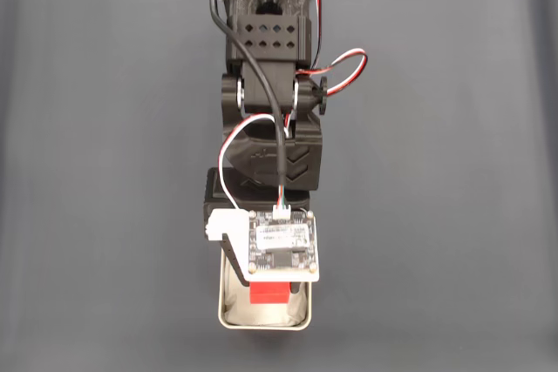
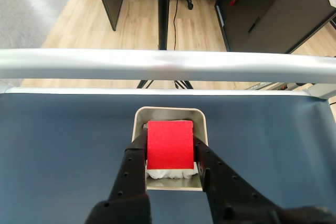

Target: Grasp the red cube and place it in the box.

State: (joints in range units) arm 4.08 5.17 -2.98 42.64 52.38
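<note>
Gripper (image 2: 169,141) clamps red cube (image 2: 169,144) above box (image 2: 140,117) — rail (image 2: 168,65) beyond.

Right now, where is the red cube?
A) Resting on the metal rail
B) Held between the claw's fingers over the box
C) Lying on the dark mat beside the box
B: in the wrist view the red cube sits between the claw fingers, over the box.

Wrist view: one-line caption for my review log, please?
The hand holds the red cube between its fingers, directly above the box's white lining.
</note>
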